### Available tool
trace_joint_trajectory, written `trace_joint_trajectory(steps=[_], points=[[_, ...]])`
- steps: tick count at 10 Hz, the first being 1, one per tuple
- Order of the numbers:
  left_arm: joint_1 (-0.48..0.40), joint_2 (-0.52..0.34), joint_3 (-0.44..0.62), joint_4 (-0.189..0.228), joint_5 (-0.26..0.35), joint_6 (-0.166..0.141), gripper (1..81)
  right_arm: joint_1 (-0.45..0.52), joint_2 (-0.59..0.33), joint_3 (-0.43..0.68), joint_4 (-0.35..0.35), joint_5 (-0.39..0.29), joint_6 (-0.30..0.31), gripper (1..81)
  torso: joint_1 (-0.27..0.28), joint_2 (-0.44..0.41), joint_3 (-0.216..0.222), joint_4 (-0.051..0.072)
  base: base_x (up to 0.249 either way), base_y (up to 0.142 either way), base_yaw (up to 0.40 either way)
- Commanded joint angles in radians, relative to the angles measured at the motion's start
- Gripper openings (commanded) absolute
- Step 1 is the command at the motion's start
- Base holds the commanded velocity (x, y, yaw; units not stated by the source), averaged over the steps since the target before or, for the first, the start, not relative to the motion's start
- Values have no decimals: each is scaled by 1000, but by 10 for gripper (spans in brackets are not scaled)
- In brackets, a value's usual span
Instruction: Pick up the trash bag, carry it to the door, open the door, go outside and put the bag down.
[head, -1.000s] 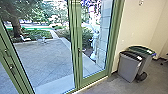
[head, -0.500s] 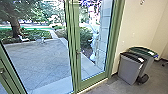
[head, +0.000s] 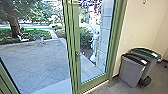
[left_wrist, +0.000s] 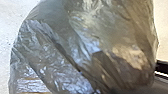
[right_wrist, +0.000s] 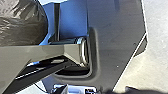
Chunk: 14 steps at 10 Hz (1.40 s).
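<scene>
Trash bag (left_wrist: 82, 42): bulging, close at the left wrist; contents not identifiable. Whether anything grips it cannot be told. Green-framed glass door (head: 77, 67) ahead. Beside it, indoors by the wall: grey bin (head: 131, 71), dark lid down; green-lidded bin (head: 146, 52) behind, lid down; contents hidden.

Door frame (head: 76, 32) grn; wall (head: 142, 25) cream; front bin (head: 131, 71) gry w/ blk lid (head: 135, 58); rear lid (head: 143, 52) grn; trash bag (left_wrist: 57, 50) gry-brn.

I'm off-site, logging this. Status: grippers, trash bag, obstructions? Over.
Grippers: state unclear. Trash bag close to left wrist camera. Glass door ahead; grey bin off to its right.
</scene>
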<state>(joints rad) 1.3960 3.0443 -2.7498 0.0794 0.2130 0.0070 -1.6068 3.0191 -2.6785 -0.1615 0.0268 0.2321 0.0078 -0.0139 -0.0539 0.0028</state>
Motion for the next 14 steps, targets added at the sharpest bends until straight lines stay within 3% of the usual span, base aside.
trace_joint_trajectory(steps=[1,5,7,14], points=[[-57,-2,1,5,62,10,10,32,2,5,-6,-54,-2,811,0,0,0,0,157,0,0],[-54,-4,1,3,59,10,10,26,5,5,-6,-54,-2,811,0,0,0,0,148,0,0],[-36,-8,1,7,-24,10,10,20,6,5,-7,-38,-2,811,0,0,0,0,125,0,0],[-33,-4,1,8,-26,10,10,23,14,3,-18,-25,0,811,0,0,0,0,117,0,0]])
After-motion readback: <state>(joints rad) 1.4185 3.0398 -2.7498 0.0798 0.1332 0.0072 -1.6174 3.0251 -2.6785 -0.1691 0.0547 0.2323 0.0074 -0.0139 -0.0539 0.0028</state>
